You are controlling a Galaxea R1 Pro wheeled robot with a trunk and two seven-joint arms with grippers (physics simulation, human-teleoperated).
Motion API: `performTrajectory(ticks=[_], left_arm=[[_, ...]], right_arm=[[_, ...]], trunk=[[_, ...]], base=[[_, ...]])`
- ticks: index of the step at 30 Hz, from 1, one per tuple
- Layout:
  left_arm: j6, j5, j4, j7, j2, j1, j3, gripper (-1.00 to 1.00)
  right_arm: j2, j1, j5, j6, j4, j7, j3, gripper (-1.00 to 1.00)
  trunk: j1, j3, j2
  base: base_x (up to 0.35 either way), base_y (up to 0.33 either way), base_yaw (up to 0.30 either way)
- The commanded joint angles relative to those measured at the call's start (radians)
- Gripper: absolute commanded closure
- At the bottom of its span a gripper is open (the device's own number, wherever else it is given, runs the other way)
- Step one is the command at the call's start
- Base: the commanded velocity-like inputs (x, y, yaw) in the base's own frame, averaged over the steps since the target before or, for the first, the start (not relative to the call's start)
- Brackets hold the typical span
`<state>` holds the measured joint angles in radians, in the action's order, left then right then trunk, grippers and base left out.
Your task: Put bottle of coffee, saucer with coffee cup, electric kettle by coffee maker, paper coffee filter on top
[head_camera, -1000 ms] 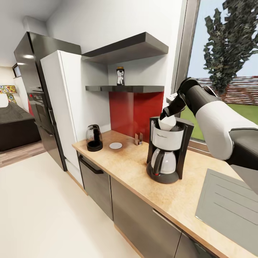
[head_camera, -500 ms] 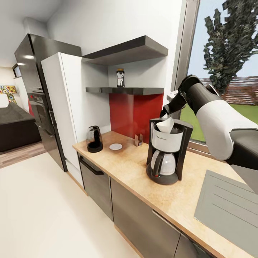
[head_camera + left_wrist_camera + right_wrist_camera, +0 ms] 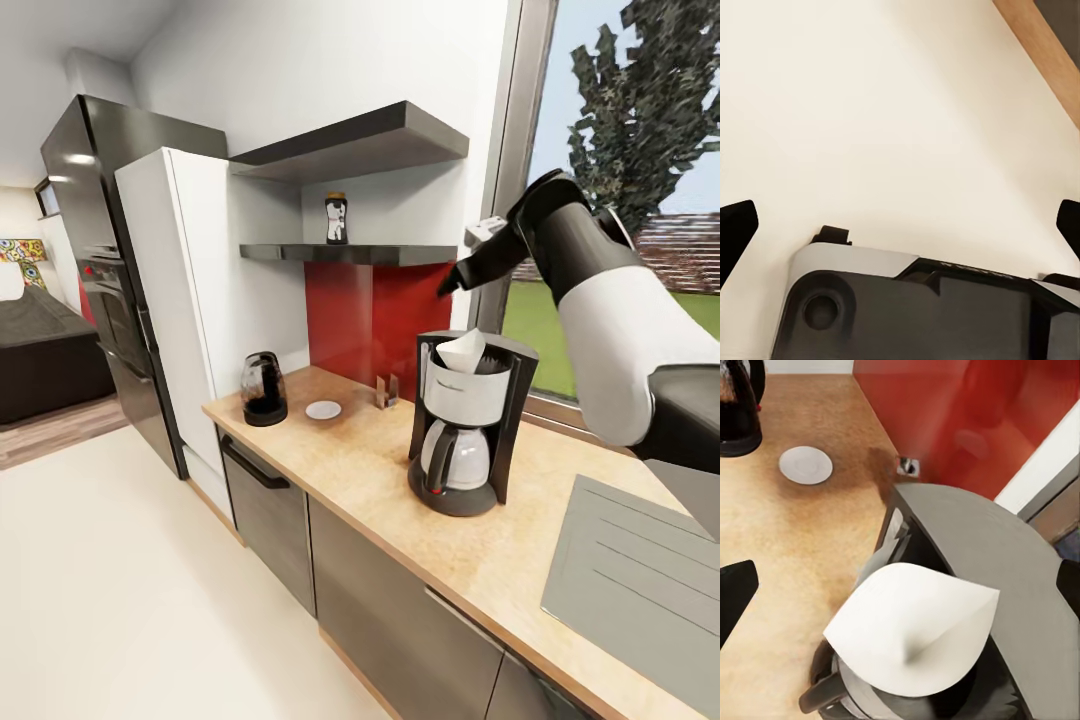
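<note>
Filter [image 3: 916,634] sits atop coffee maker [image 3: 468,420]; right gripper [image 3: 447,282] above, jaws spread, empty. Jar [image 3: 336,217] on shelf [image 3: 350,251]; kettle [image 3: 262,386], saucer [image 3: 323,408] apart from coffee maker.

A second earlier our right gripper [image 3: 447,281] sat low at the top of the coffee maker [image 3: 466,421], jaws closed on the paper coffee filter [image 3: 462,351]. Half a second later the filter had dropped into the machine's open top and the jaws had parted just above it. After that we lifted the arm clear, and the gripper ended up well above the machine, in front of the red panel [image 3: 372,305], with the filter left behind.
</note>
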<state>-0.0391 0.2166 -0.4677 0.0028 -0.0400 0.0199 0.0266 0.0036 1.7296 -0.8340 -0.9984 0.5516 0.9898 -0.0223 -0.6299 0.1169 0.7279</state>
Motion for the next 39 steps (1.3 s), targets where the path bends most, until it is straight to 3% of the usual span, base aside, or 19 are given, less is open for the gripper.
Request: performTrajectory(ticks=[1, 2, 3, 7, 10, 11, 13, 15, 18, 25, 39], left_arm=[[-0.001, 0.004, -0.002, 0.000, -0.001, 0.000, 0.003, -1.00], [-0.001, 0.004, -0.002, 0.000, -0.001, 0.000, 0.003, -1.00], [-0.001, 0.004, -0.002, 0.000, 0.000, 0.000, 0.003, -1.00], [-0.002, 0.004, -0.002, 0.000, 0.000, 0.000, 0.003, -1.00], [-0.002, 0.004, -0.002, 0.000, 0.000, 0.000, 0.003, -1.00], [-0.003, 0.004, -0.002, 0.000, 0.000, 0.000, 0.003, -1.00], [-0.003, 0.004, -0.002, 0.000, 0.000, 0.000, 0.003, -1.00], [-0.004, 0.004, -0.002, 0.000, 0.000, 0.000, 0.003, -1.00], [-0.004, 0.004, -0.002, 0.000, 0.000, 0.000, 0.003, -1.00], [-0.004, 0.004, -0.002, 0.000, 0.000, 0.000, 0.003, -1.00], [-0.004, 0.004, -0.002, 0.000, 0.000, 0.000, 0.003, -1.00]], right_arm=[[0.000, 0.000, -0.007, -0.002, 0.011, 0.020, -0.001, -1.00], [0.000, -0.001, 0.008, -0.001, 0.028, 0.043, 0.000, -1.00], [0.000, -0.020, 0.077, 0.001, 0.065, 0.075, 0.003, -1.00], [0.004, -0.064, 0.197, 0.004, 0.159, 0.087, 0.019, -1.00], [0.028, -0.225, 0.415, 0.006, 0.397, 0.088, 0.054, -1.00], [0.037, -0.271, 0.442, 0.006, 0.449, 0.087, 0.057, -1.00], [0.045, -0.319, 0.460, 0.006, 0.501, 0.086, 0.059, -1.00], [0.073, -0.459, 0.486, 0.007, 0.654, 0.086, 0.061, -1.00], [0.080, -0.528, 0.516, 0.007, 0.709, 0.087, 0.060, -1.00], [0.084, -0.617, 0.603, 0.009, 0.742, 0.087, 0.058, -1.00], [0.084, -0.670, 0.628, 0.011, 0.747, 0.087, 0.055, -1.00]], trunk=[[0.000, 0.002, 0.001], [0.000, 0.002, 0.001], [0.000, 0.002, 0.001], [0.000, 0.002, 0.001], [0.000, 0.002, 0.001], [0.000, 0.002, 0.001], [0.000, 0.002, 0.001], [0.000, 0.002, 0.001], [0.000, 0.002, 0.001], [0.000, 0.001, 0.001], [0.000, -0.007, 0.001]], base=[[0.000, 0.000, 0.000], [0.000, 0.000, 0.000], [0.000, 0.000, 0.000], [0.000, 0.000, 0.000], [0.000, 0.000, 0.000], [0.000, 0.000, 0.000], [0.000, 0.000, 0.000], [-0.038, 0.048, 0.000], [-0.119, 0.154, 0.000], [-0.100, 0.127, 0.021], [-0.010, 0.013, 0.221]])
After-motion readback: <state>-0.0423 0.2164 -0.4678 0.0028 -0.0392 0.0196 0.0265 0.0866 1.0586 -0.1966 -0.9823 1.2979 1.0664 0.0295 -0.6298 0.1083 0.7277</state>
